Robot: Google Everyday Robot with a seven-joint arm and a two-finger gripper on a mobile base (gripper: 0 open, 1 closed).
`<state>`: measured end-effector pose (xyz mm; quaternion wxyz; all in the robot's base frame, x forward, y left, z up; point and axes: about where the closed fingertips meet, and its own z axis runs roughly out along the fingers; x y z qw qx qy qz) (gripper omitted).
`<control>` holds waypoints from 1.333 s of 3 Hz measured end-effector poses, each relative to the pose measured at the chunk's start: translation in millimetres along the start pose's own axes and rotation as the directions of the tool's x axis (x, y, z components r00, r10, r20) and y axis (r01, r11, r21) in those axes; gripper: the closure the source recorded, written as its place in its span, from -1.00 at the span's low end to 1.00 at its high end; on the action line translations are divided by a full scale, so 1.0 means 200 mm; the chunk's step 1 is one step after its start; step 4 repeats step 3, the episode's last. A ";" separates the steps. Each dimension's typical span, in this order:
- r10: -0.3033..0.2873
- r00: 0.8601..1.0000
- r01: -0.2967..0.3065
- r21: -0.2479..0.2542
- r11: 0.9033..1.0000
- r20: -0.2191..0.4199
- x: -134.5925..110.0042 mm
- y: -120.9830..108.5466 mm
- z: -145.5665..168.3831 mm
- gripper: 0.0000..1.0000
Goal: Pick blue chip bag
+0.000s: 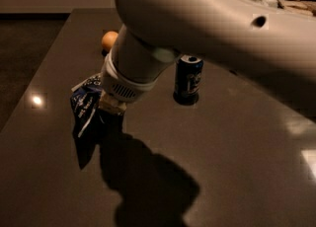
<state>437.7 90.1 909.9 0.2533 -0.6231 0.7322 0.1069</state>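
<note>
The blue chip bag [85, 115] is a crinkled dark blue foil bag with white lettering. It hangs from my gripper [105, 109] at the left of the camera view, its lower end drooping toward the dark table [237, 162]. The gripper points down below the white wrist and is shut on the bag's upper right edge. The fingers are mostly hidden by the wrist and the bag. My large white arm [207, 18] crosses the top of the view.
An upright dark blue soda can [188, 77] stands just right of the wrist. An orange fruit [109, 39] lies behind the arm at the far side. The table's left edge runs close to the bag. Clutter [296, 5] sits at the back right.
</note>
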 end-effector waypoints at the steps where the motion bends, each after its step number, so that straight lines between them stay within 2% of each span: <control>1: 0.002 0.999 -0.003 0.018 1.000 0.042 0.03 -0.09 -0.16 1.00; 2: -0.031 0.995 0.029 0.015 0.999 0.090 0.05 -0.10 -0.28 1.00; 4: -0.051 0.994 0.049 0.022 0.999 0.098 0.03 -0.09 -0.31 1.00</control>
